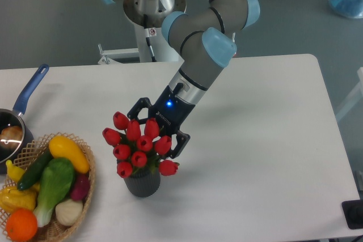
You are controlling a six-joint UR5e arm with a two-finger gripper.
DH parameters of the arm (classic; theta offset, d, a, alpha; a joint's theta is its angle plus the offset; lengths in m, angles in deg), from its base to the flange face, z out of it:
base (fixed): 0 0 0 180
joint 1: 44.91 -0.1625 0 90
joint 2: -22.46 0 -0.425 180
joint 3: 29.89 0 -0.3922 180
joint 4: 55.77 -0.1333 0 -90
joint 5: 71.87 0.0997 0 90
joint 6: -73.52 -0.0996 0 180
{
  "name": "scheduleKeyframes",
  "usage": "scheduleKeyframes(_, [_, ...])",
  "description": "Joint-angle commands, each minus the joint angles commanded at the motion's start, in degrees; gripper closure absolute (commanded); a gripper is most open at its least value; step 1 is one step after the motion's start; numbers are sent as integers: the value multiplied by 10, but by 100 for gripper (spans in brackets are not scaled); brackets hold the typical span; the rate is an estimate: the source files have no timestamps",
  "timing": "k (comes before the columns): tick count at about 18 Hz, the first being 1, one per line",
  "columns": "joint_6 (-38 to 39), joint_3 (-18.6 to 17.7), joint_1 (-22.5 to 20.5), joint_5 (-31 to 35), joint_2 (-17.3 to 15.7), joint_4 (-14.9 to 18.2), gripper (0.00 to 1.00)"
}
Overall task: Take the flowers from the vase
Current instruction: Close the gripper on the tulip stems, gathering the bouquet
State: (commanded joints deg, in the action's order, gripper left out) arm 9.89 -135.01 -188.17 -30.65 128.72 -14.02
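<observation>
About 9 red tulip buds, the flowers [139, 148], crowd tightly above the ribbed dark grey vase [142, 183]. The gripper [157, 131] sits behind them, its fingers partly hidden by blooms, open and not gripping anything.

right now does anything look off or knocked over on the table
Nothing stands out. The vase stands upright with the flowers in it, the gripper sits behind the blooms, and the basket holds its vegetables unspilled.
</observation>
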Motion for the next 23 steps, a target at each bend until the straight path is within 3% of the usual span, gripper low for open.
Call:
scheduleKeyframes(8, [0, -1, 0, 0, 0, 1, 54])
scheduleKeyframes(14, [-1, -3, 0, 1, 0, 1, 67])
scheduleKeyframes(15, [-1, -3, 0, 0, 0, 1, 67])
scheduleKeyframes(16, [-4, -4, 0, 0, 0, 1, 58])
scheduleKeyframes(17, [-9, -4, 0, -1, 0, 0, 35])
scheduleKeyframes(23, [-11, -7, 0, -5, 0, 0, 37])
